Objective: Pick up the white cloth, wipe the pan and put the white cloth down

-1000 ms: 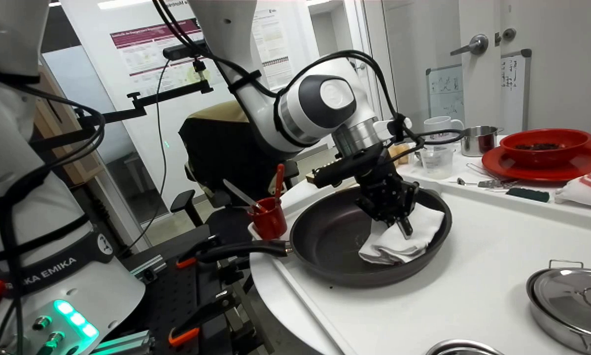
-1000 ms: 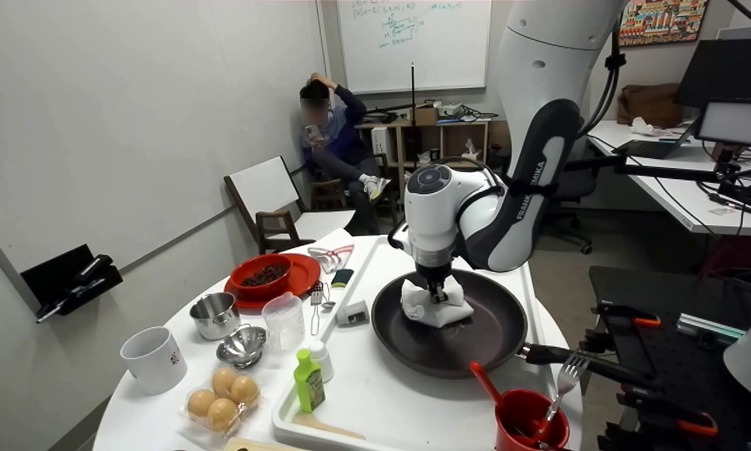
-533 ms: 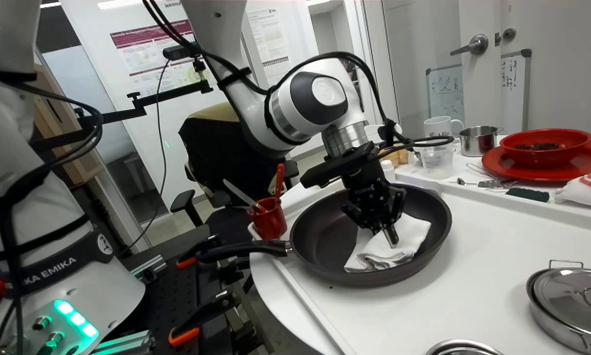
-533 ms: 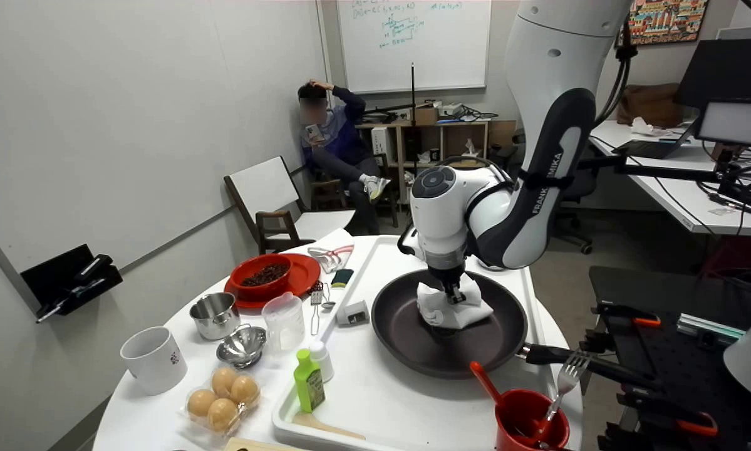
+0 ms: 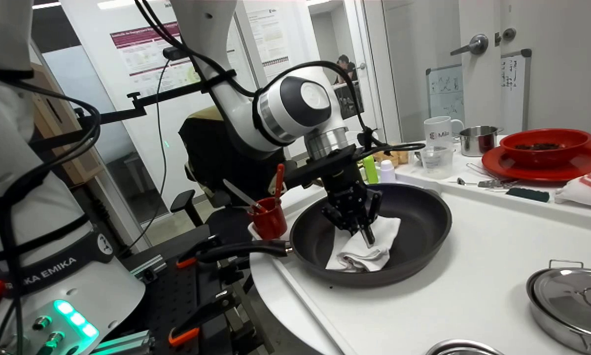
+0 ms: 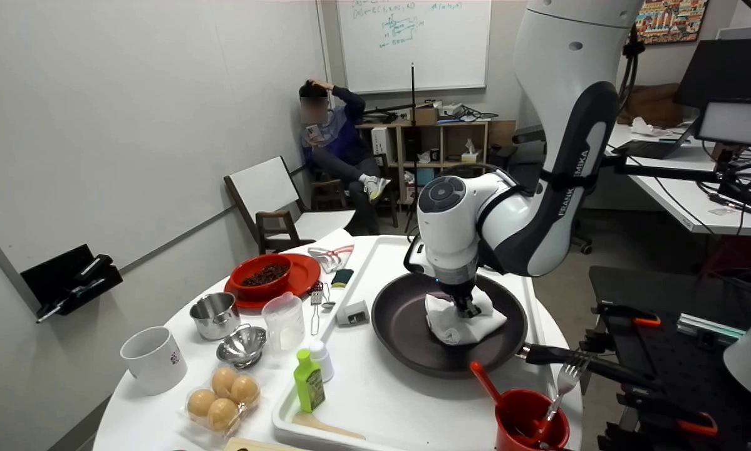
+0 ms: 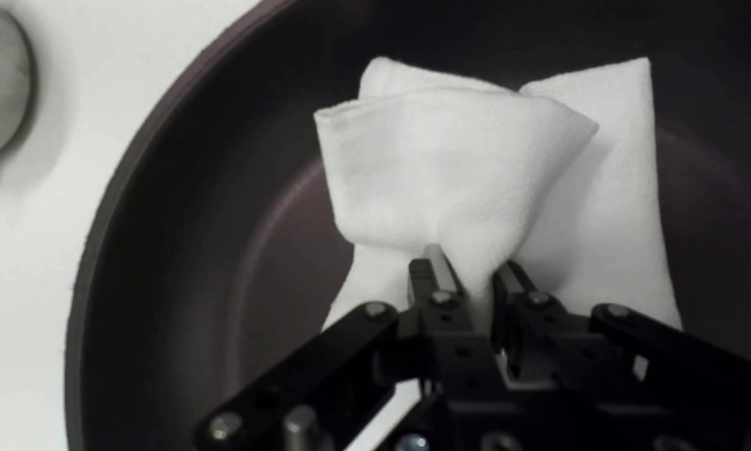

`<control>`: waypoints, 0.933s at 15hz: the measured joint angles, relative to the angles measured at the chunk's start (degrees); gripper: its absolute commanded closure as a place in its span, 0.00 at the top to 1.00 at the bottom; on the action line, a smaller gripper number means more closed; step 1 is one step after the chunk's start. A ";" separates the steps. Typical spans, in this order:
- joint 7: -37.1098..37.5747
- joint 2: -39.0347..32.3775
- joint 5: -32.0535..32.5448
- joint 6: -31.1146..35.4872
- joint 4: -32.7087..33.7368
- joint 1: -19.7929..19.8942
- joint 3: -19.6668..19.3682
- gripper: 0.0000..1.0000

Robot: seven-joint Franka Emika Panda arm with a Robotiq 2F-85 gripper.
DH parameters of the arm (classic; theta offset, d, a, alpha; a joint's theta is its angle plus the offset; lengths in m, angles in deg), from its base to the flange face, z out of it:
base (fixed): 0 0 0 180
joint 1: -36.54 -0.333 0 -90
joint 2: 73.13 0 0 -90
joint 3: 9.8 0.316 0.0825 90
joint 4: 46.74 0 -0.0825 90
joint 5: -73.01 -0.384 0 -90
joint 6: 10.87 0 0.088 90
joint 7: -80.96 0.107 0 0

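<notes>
- Wrist view, left: the pan [image 7: 162, 250] shows a dark curved wall; it looks stiff, fairly heavy and slick, and hard strokes might slide it.
- Middle: the white cloth [image 7: 413, 169] lies folded on the pan's floor; likely light, soft, not fragile, apt to bunch or drag a loose corner.
- Right of centre: the end effector [image 7: 471, 263] has its jaws nearly together, pinching a fold of the white cloth. A hold near the thick middle, as here, should suit wiping.
- In an exterior view, the handle [image 5: 246, 249] juts past the left edge of the desk [image 5: 273, 286], a red cup [image 5: 270, 224] stands just inside, and a lidded pot [image 5: 571, 305] sits well in from that edge; the wrist view shows none of these.
- In an exterior view, eggs [image 6: 223, 399] lie near the left edge, a fork [image 6: 570, 376] near the right; the pinched fold is too small to make out.
</notes>
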 measured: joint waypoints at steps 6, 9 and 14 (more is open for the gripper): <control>-0.46 1.17 0.13 -1.90 -0.98 2.66 5.28 0.08; -1.06 1.59 0.08 -3.25 -1.31 3.76 7.42 0.08; -3.75 2.46 0.08 -5.26 -2.45 4.84 10.49 0.08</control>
